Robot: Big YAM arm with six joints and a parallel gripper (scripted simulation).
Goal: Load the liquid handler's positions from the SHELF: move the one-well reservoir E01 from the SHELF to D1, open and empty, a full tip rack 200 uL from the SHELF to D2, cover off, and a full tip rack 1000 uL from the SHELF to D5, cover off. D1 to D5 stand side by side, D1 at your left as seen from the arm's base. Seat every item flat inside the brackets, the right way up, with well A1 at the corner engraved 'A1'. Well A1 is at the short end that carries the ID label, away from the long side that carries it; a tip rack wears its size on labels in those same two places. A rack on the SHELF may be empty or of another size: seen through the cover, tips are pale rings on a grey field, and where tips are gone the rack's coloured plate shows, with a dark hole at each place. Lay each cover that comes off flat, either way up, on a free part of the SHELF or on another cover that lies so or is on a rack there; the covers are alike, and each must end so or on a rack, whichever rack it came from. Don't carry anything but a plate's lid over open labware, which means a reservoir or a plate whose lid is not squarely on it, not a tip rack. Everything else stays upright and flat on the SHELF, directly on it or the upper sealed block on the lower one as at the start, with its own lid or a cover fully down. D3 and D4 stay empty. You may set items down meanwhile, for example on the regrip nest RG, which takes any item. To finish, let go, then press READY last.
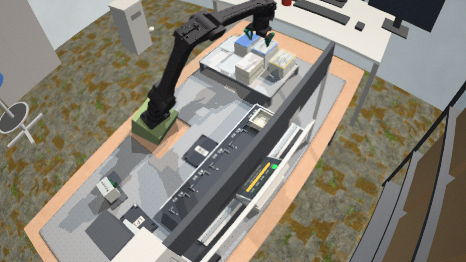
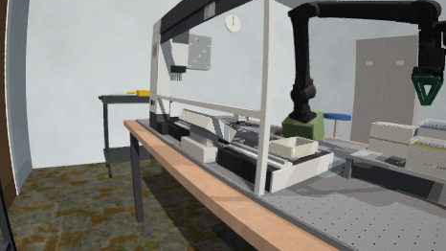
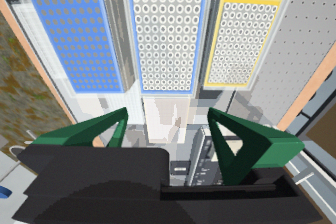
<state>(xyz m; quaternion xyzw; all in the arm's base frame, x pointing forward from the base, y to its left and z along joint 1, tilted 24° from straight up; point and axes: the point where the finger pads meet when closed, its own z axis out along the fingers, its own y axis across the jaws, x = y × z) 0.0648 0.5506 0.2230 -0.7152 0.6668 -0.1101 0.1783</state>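
Note:
My gripper (image 1: pixel 258 37) (image 2: pixel 427 91) (image 3: pixel 167 111) is open and empty. It hangs above the SHELF (image 1: pixel 212 60), over its row of tip racks. In the wrist view, a blue rack (image 3: pixel 77 45) on the left shows its coloured plate with dark holes. A blue rack (image 3: pixel 167 45) (image 1: pixel 263 48) in the middle shows pale rings on grey. A yellow rack (image 3: pixel 242 42) (image 1: pixel 281 60) on the right shows pale rings too. A cream open reservoir (image 1: pixel 261 117) (image 2: pixel 293 145) sits in the deck position nearest the SHELF.
White sealed blocks (image 1: pixel 248 67) (image 2: pixel 392 134) stand on the SHELF in front of the racks. The liquid handler's dark gantry (image 1: pixel 280 120) runs along the deck (image 1: pixel 210 167). A desk with monitors (image 1: pixel 350 15) stands behind the table.

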